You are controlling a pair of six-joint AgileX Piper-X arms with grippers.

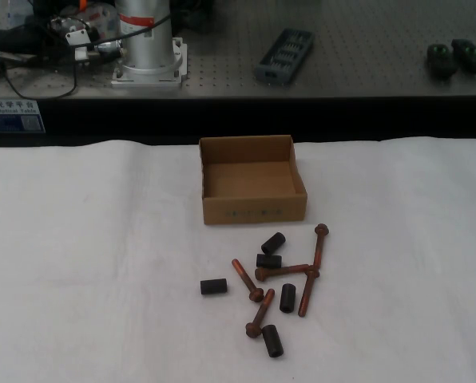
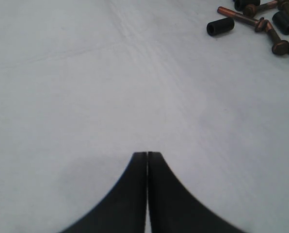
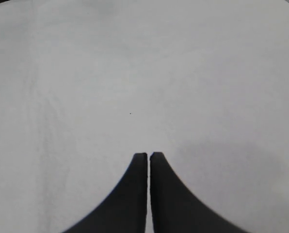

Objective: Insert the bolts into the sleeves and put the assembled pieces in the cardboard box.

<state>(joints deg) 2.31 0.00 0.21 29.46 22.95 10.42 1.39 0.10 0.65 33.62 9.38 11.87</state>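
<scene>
Zero progress so far, by the look of it: loose bolts [image 1: 245, 278] and sleeves [image 1: 213, 286] scattered lower centre of the high view, just below the empty cardboard box [image 1: 254, 211]. Clenched on nothing, both left gripper [image 2: 148, 155] and right gripper [image 3: 149, 155], hovering over bare cloth [image 3: 135, 73].

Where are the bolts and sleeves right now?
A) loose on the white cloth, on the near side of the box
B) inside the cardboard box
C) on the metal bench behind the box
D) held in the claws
A: the bolts and sleeves lie scattered on the white cloth, nearer the camera than the cardboard box.
</scene>
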